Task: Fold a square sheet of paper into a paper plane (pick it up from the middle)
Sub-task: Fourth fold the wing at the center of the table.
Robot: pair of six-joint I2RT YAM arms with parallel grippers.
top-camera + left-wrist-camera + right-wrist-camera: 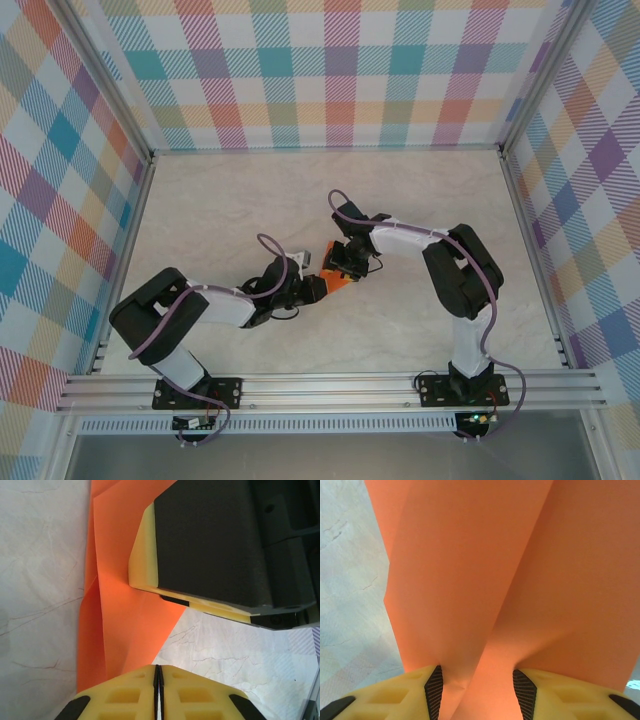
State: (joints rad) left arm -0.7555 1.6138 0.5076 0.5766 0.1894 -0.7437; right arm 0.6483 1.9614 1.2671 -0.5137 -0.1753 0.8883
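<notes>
The square sheet of paper (338, 284) is bright orange and lies creased and partly folded at the middle of the table, between my two grippers. My left gripper (312, 288) comes at it from the left. In the left wrist view its yellow fingers (158, 667) are pressed together at the lower edge of the sheet (120, 615), with no orange showing between them. My right gripper (345, 268) comes from the right, its finger (142, 555) over the sheet's far part. In the right wrist view its jaws (476, 680) stand partly apart with the paper (470, 580) under both fingertips.
The tabletop (420, 200) is pale marble-patterned. Plaid walls (330, 70) stand at the back and on both sides, on metal frame rails (330, 388). Both arm bases are bolted at the near edge.
</notes>
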